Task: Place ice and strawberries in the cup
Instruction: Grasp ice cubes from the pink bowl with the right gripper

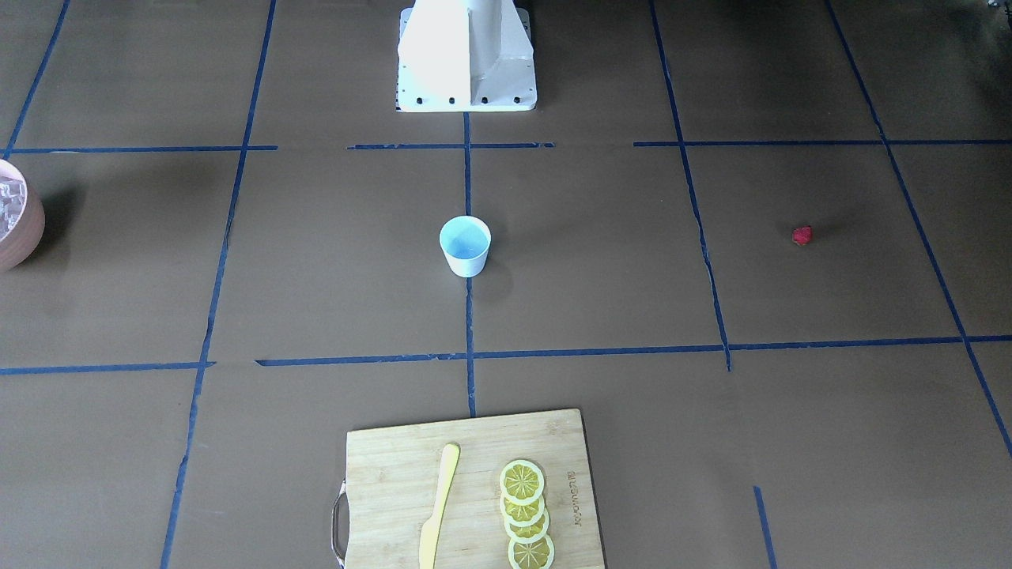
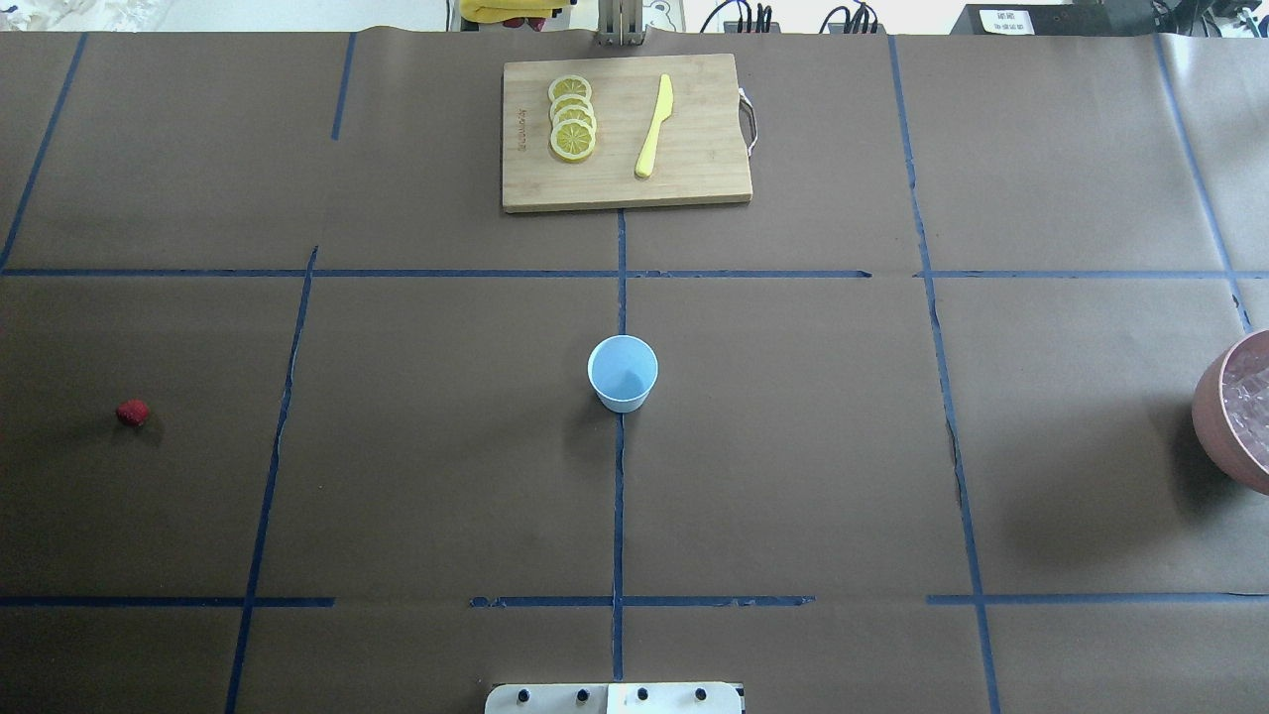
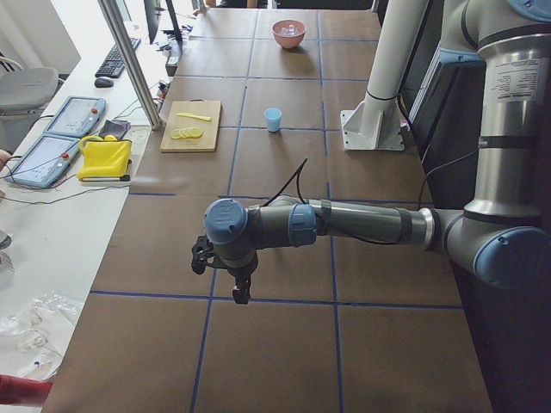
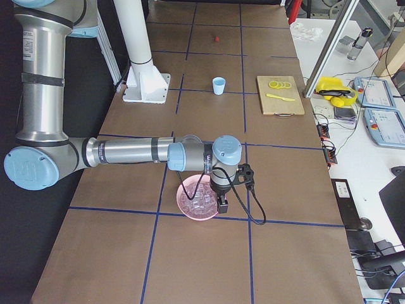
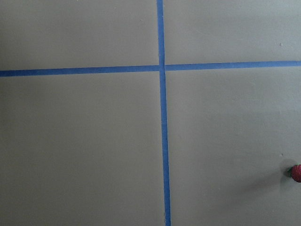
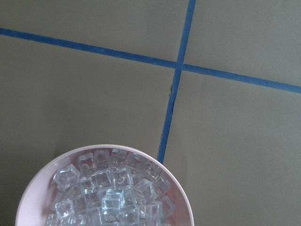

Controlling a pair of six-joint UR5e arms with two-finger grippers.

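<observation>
Note cup [image 2: 623, 372] upright at desk centre, empty, within reach from both sides. Find strawberry [image 2: 132, 413] far out on left half, alone; ice [image 6: 110, 190] heaped in bowl [image 6: 181, 197] at right edge. Judge left jaws hung above desk near strawberry, right jaws over bowl, each staged at own pickup. Cannot tell either pair released or clenched: side views only.

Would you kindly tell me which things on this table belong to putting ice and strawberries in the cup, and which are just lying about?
For the job:
small white cup with a pale blue inside
small red strawberry
clear ice cubes, heaped in the pinkish-brown round bowl

Lying about:
wooden cutting board
yellow lemon slices on it
yellow knife on it
</observation>
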